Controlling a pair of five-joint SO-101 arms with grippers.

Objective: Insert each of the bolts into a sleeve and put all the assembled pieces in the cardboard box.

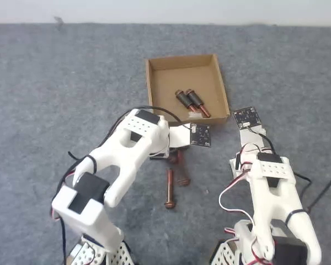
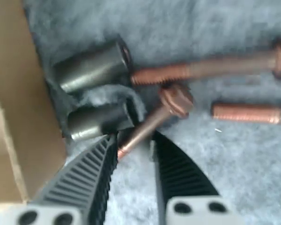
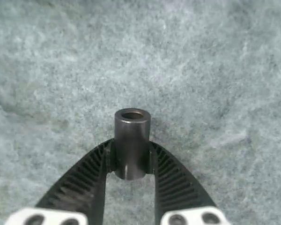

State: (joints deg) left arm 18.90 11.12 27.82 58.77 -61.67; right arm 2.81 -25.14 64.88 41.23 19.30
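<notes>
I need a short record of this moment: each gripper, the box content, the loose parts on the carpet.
left gripper: open around a bolt's thin end
right gripper: shut on a sleeve, one open end showing
box: two assembled pieces inside
carpet: two loose sleeves beside the box wall, two more bolts

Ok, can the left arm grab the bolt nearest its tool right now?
Probably yes: the bolt has its tip between the open jaws of the left tool. A sleeve close beside one jaw might get nudged.
</notes>
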